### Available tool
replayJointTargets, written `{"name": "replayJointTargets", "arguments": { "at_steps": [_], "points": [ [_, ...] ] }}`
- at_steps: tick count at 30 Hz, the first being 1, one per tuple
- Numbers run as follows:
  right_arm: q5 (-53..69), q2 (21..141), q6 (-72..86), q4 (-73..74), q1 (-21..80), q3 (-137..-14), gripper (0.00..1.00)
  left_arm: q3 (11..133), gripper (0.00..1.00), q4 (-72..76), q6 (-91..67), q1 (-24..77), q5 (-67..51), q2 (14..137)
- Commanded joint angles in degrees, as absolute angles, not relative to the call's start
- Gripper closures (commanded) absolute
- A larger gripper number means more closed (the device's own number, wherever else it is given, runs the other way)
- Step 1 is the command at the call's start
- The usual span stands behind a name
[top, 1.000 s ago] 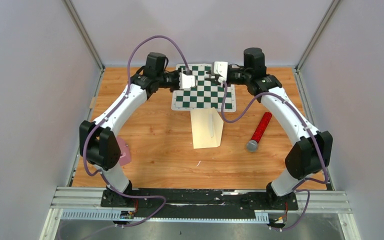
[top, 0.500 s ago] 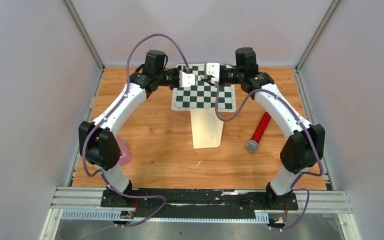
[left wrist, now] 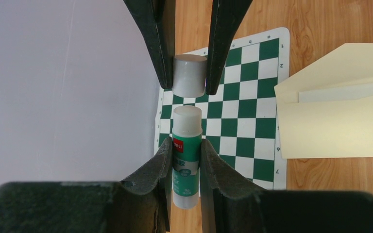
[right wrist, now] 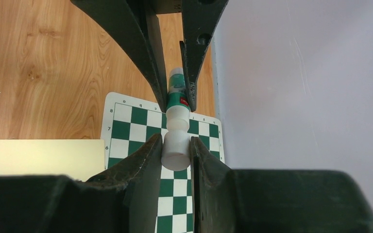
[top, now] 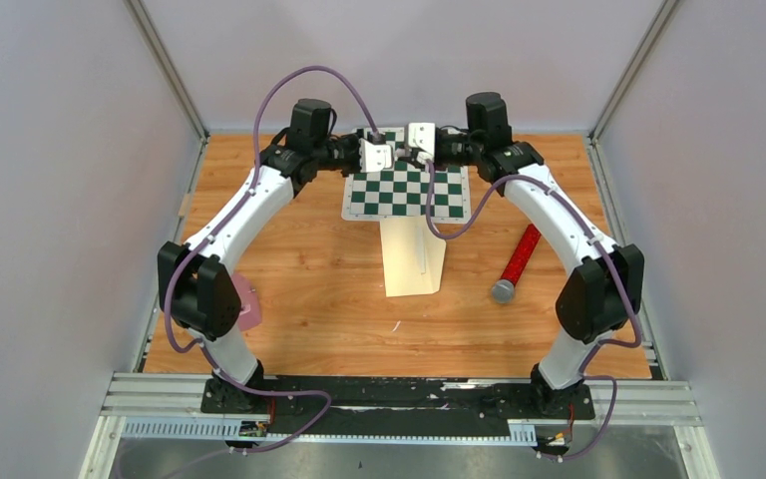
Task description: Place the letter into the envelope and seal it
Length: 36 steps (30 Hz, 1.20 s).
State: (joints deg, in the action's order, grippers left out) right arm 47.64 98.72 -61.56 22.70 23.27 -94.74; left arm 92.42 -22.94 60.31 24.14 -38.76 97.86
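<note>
Left hand [left wrist: 185, 145]: closed on glue stick [left wrist: 186, 160]. Right hand [right wrist: 176, 145]: closed on its white cap [left wrist: 190, 75], close to the tip, above chessboard [left wrist: 243, 111]. Envelope [left wrist: 335, 131] at chessboard's near edge, flap open, letter [left wrist: 345, 92] apparently tucked inside. Left: gluing flap, folding shut.

A green-and-white chessboard [top: 407, 195] lies flat at the far middle of the wooden surface [top: 309, 279]. Raised above its far edge is a glue stick [left wrist: 186, 145] with a green label and a bare white tip. Its white cap [left wrist: 190, 75] is off, in line with the tip and very near it; they do not touch. A glittery red tube [top: 519, 256] lies slantwise on the right, grey end nearest. A pink object [top: 248, 302] sits at the left edge, partly hidden.
</note>
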Motion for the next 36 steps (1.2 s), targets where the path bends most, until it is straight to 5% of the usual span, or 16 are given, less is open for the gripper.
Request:
{"name": "replayJointTargets", "arguments": {
  "at_steps": [1, 36],
  "points": [
    [49.5, 99.6, -60.6, 22.5, 23.9, -97.5, 1.0, 94.8, 1.0, -20.3, 58.2, 24.5, -40.4, 96.3],
    [48.1, 100.8, -52.7, 15.3, 24.1, -97.1, 1.0, 95.2, 1.0, -19.8, 54.0, 24.6, -42.8, 96.6]
  ]
}}
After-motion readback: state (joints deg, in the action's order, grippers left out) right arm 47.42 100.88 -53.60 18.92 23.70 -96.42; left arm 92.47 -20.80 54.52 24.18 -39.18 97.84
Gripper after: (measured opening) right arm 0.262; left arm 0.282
